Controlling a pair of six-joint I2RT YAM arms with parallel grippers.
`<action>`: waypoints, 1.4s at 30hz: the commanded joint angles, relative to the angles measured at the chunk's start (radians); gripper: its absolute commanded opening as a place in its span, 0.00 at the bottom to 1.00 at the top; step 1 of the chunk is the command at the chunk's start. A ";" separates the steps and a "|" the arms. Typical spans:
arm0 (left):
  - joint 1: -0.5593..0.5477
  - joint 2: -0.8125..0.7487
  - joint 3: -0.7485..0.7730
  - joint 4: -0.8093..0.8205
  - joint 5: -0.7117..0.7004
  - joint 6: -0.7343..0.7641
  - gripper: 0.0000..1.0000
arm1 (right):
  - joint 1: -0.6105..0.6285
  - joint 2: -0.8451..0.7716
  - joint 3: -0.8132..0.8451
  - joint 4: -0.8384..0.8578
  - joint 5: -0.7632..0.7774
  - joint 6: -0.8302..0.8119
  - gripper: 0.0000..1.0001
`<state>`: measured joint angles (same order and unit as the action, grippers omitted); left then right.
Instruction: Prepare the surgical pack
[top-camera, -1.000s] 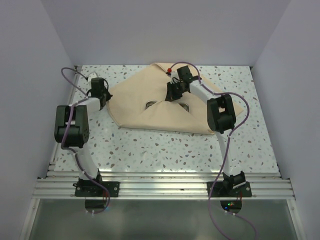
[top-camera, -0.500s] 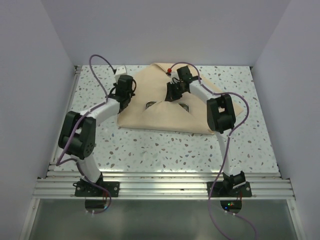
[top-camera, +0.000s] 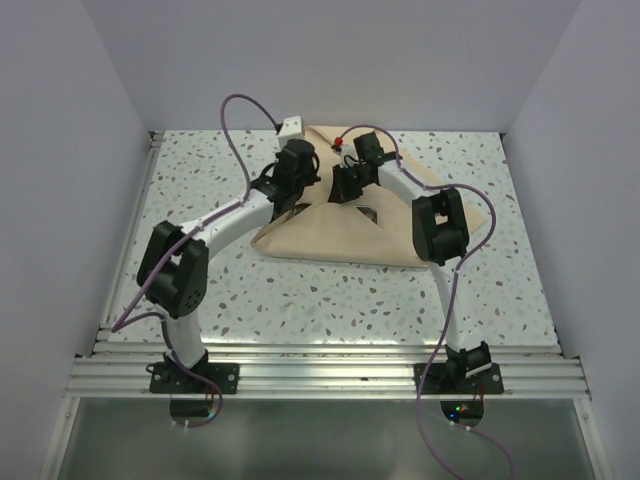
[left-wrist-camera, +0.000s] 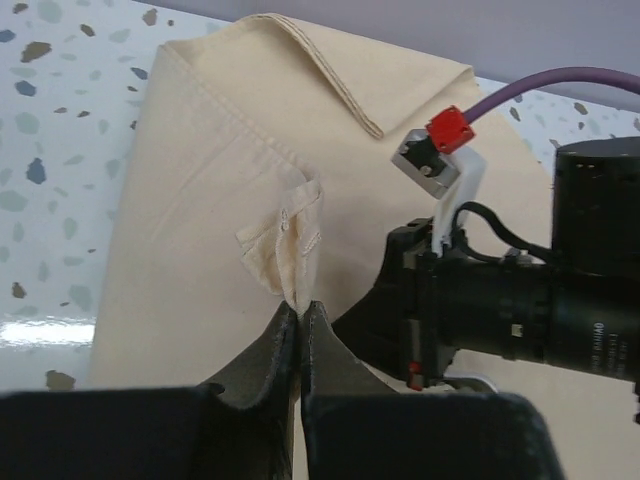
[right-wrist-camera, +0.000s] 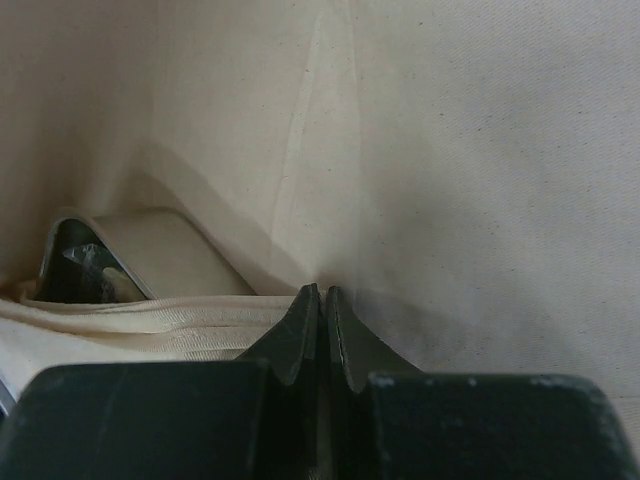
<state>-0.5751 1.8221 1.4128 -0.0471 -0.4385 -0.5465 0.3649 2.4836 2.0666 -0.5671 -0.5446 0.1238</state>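
The tan cloth lies bundled at the back middle of the table, its sides folded in over the tray. My left gripper is shut on a cloth corner, pinched at the fingertips and held over the bundle's left part. My right gripper is shut, with its tips down against the cloth at the bundle's middle. A dark gap under the folds shows a bit of the steel tray. It also shows in the top view. Instruments and packets are hidden.
The right arm's wrist sits close on the right of my left gripper. A purple cable with a red plug hangs there. White walls close in the speckled table on the left, right and back.
My left arm has swept right from the table's left side to the bundle's middle, carrying the cloth corner and folding the left flap over. The right arm has not moved.
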 joint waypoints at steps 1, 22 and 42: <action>-0.043 0.060 0.127 0.030 0.044 -0.079 0.00 | 0.019 0.083 -0.017 -0.123 0.028 -0.015 0.00; -0.128 0.171 0.046 0.432 0.112 -0.299 0.00 | 0.000 0.103 -0.023 -0.099 -0.069 0.007 0.00; -0.098 0.309 -0.015 0.661 0.222 -0.538 0.00 | -0.041 0.120 -0.046 -0.025 -0.213 0.068 0.00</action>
<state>-0.6762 2.1128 1.4078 0.4808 -0.2626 -1.0210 0.3138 2.5347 2.0624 -0.5220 -0.7780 0.1963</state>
